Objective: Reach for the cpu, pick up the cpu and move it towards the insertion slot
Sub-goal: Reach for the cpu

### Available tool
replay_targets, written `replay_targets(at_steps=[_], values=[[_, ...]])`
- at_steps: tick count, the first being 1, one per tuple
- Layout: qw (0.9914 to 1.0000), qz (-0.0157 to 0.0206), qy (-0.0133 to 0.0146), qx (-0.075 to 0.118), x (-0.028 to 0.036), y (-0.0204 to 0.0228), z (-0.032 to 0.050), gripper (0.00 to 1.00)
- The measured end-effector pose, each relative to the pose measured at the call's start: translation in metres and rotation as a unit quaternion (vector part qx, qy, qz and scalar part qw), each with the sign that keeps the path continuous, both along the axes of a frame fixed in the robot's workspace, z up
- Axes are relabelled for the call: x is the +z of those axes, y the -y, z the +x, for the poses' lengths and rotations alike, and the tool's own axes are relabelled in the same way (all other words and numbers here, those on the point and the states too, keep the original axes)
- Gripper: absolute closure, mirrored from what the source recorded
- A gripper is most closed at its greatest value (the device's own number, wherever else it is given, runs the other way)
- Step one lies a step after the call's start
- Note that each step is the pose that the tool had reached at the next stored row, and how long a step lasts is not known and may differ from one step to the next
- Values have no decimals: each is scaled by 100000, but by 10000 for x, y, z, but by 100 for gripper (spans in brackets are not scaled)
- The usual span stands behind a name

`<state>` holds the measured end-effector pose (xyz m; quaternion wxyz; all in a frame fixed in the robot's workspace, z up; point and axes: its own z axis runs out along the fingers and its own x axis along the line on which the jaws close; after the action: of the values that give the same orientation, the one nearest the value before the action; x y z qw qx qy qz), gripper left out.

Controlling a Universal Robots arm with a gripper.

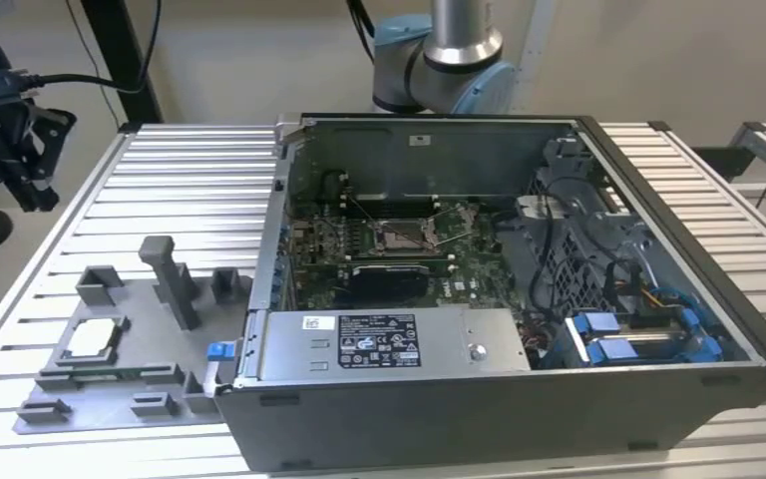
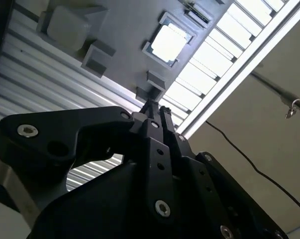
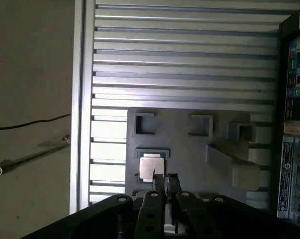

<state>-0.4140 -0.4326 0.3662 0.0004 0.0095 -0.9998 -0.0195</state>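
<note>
The hand (image 2: 155, 106), open and empty, hangs well above the cpu (image 3: 152, 167), which lies flat in a grey fixture (image 1: 144, 394) recess on the tabletop (image 1: 184, 180), apparently to keep it located for grasping.

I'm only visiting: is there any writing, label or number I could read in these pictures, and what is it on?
Black-and-white sticker on the grey metal box inside the open dark computer case: print too small to read.
Small white sticker on the case's inner wall: unreadable.
Coloured labels on the case in the first wrist view: blurred.
No text can be quoted.
</note>
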Motion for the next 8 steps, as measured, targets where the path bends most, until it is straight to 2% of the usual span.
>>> replay_targets(at_steps=[8], values=[[100000, 30, -8, 2, -1, 0, -1, 0]])
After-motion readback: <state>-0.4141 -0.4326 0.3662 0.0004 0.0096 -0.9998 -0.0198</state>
